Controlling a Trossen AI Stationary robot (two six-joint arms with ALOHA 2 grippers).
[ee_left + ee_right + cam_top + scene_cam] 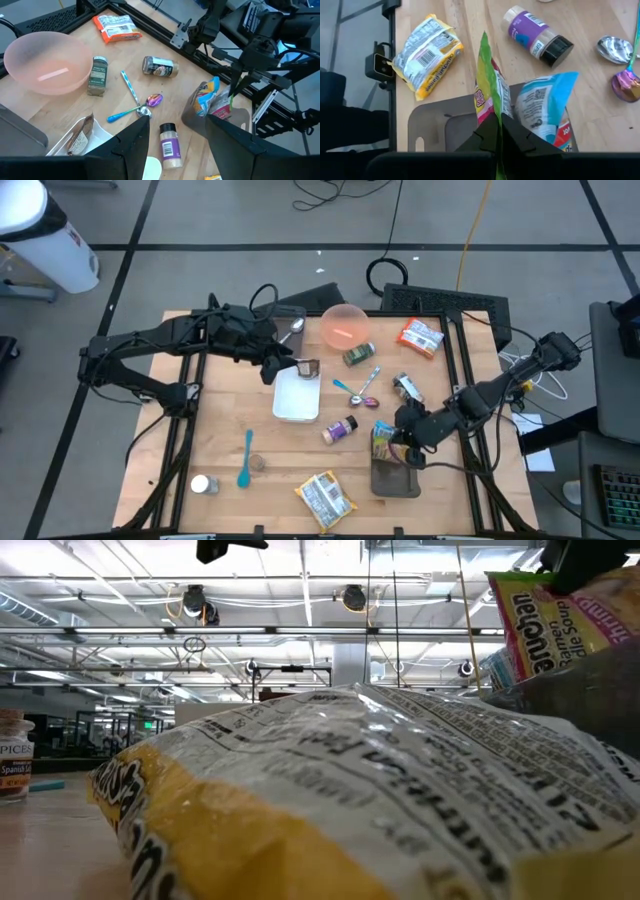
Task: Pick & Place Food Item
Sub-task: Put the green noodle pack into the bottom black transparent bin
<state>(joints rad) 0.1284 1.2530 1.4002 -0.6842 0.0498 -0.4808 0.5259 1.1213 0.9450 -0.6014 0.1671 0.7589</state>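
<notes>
Right pincer [498,131] pinches green noodle packet [489,95] by its top edge, upright above grey tray [432,125]; left pincer [175,145] spread, far across desk [220,445].

Pink bowl [345,326] — translucent. Orange packet [421,337], yellow-and-silver bag [325,497], teal spatula [246,459]. Purple-labelled spice jar [536,35] — black cap.

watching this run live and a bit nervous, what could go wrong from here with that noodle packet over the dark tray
The right gripper pinches only the top edge of the green noodle packet, so it may slip or tear. That packet leans against the blue packet in the dark tray; moving it could topple or drag the blue one. The left gripper hangs open well above the white tray and the small packet in it, too high to knock it.
</notes>
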